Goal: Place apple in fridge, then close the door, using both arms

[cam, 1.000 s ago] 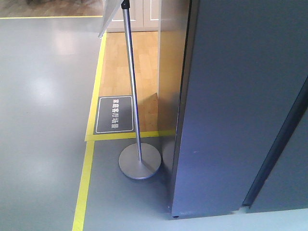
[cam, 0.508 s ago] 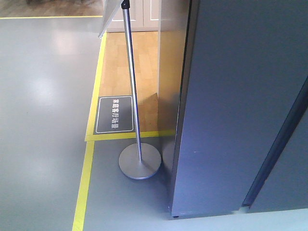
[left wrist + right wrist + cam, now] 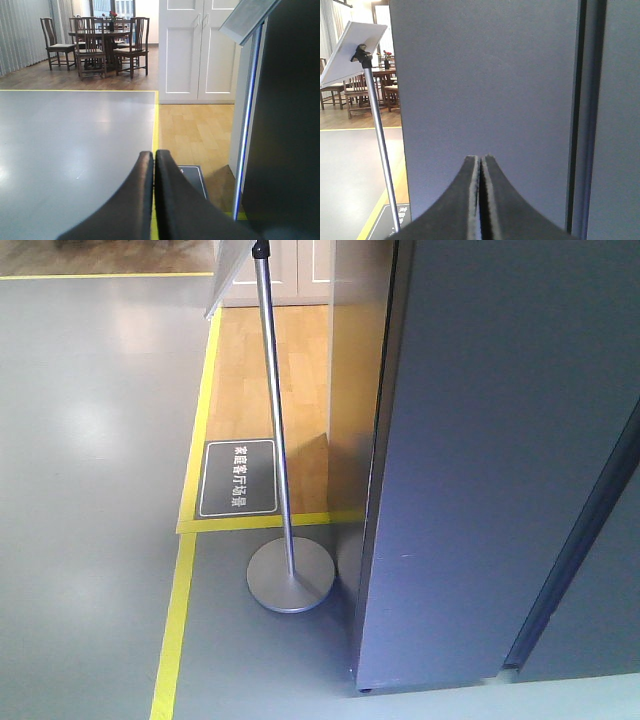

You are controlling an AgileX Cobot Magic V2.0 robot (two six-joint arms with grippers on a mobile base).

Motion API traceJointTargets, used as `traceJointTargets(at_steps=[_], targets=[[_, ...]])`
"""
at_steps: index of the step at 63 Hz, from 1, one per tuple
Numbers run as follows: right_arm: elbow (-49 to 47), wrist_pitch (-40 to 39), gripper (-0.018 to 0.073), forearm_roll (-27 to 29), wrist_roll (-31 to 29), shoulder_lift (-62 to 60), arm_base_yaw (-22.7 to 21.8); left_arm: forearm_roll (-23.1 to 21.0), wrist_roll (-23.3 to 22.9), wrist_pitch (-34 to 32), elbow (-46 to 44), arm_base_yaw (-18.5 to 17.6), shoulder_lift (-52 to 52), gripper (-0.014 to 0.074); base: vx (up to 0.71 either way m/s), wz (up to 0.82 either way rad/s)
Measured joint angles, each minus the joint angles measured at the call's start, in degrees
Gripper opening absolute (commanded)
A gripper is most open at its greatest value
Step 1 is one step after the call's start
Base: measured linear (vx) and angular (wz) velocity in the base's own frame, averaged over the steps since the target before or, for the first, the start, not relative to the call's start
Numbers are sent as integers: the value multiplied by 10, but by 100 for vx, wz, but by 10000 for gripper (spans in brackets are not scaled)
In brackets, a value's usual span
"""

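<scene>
The fridge (image 3: 480,440) fills the right of the front view as a tall dark grey face, and no white inside shows. A dark seam runs down it, and the grey panel right of the seam is the door (image 3: 600,620), lying about flush. The right wrist view shows the same fridge (image 3: 485,90), seam and door (image 3: 620,125) close ahead. My right gripper (image 3: 481,157) is shut with nothing in it, facing the grey face. My left gripper (image 3: 154,152) is shut and empty, pointing over the floor left of the fridge (image 3: 290,125). The apple is out of view.
A sign stand with a metal pole (image 3: 275,420) and round base (image 3: 291,578) stands just left of the fridge. A dark floor plate (image 3: 238,478) and yellow tape (image 3: 175,620) mark the floor. A table with chairs (image 3: 100,40) and white cabinet doors (image 3: 197,50) stand far back.
</scene>
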Motion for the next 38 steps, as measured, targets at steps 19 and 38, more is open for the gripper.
traceJointTargets(at_steps=[19,38], targets=[[0,0,-3,0,0,0,0,0,0,0,0,0,0,-8,0,0],[0,0,-3,0,0,0,0,0,0,0,0,0,0,-8,0,0]])
